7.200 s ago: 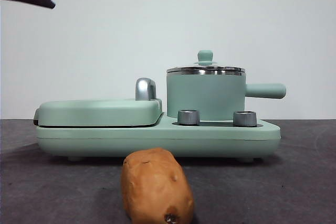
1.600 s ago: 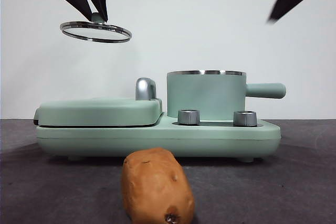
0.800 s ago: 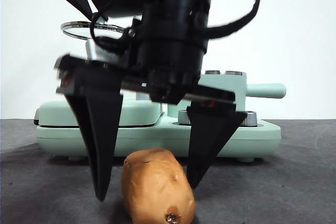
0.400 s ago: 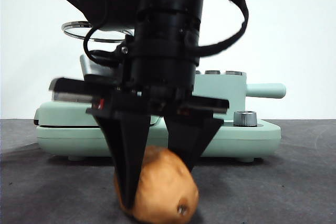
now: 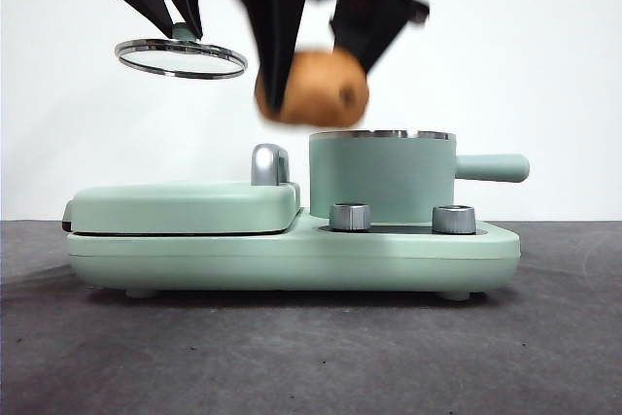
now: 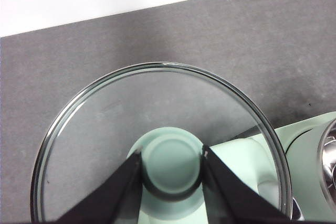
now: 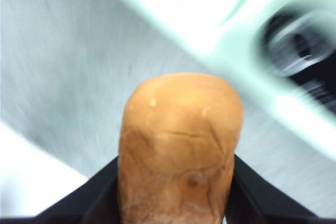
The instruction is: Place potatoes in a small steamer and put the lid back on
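My right gripper (image 5: 316, 65) is shut on the orange-brown potato (image 5: 316, 86) and holds it in the air just above and left of the small steamer (image 5: 381, 174), which stands open on the mint-green base. The potato fills the right wrist view (image 7: 178, 145) between my jaws. My left gripper (image 5: 177, 21) is shut on the green knob (image 6: 172, 162) of the glass lid (image 5: 180, 57) and holds it high at the upper left, over the griddle. In the left wrist view the lid's steel rim (image 6: 79, 98) rings the knob.
The flat mint-green griddle (image 5: 185, 207) with its chrome handle (image 5: 269, 164) sits left of the steamer on the shared base (image 5: 292, 258). Two steel dials (image 5: 349, 217) face front. The steamer's side handle (image 5: 491, 167) points right. The table is dark grey.
My right gripper came down around the potato, shut on it and lifted it from the table up to just above the steamer's left rim. The left gripper keeps the lid aloft.
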Available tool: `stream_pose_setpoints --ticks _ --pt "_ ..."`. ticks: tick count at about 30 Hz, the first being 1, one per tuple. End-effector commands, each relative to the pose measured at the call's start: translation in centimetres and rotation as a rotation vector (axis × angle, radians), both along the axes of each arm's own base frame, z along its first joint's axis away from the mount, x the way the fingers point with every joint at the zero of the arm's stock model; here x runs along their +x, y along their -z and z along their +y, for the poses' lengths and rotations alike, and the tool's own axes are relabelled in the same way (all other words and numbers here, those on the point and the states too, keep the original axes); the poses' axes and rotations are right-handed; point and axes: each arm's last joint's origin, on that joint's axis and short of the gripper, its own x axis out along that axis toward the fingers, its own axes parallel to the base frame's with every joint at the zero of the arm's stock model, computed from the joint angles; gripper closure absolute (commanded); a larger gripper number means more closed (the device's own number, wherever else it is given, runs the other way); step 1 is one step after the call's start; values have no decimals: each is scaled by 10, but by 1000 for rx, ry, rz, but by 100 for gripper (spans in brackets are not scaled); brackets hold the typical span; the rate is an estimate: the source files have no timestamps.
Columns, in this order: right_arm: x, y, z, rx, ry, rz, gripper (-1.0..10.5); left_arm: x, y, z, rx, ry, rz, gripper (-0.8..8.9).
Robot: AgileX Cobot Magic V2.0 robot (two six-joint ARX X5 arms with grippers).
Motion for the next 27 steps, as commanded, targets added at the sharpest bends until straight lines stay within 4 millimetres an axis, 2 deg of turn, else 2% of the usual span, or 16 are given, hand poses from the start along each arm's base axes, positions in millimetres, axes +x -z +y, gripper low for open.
stream_pose_setpoints --ticks 1,4,7,11,15,20,27 --pt "20 -37 -10 84 -3 -116 855 -4 -16 1 -28 -3 -64 808" --pt "41 -62 -27 134 41 -194 855 -4 -16 1 -29 -3 -64 808" --pt "61 -78 -43 154 78 -252 854 -4 -16 1 -33 -6 -65 808" --pt "88 -81 -57 161 119 -292 854 -4 -16 0 -33 -6 -66 808" --pt "114 -68 -63 159 139 -279 854 -4 -16 0 -32 -5 -66 808" --pt "145 -39 -67 148 175 -243 854 -4 -16 0 -32 -4 -64 808" --pt "171 -5 -75 114 211 -172 854 -4 -16 -1 -32 -3 -64 808"
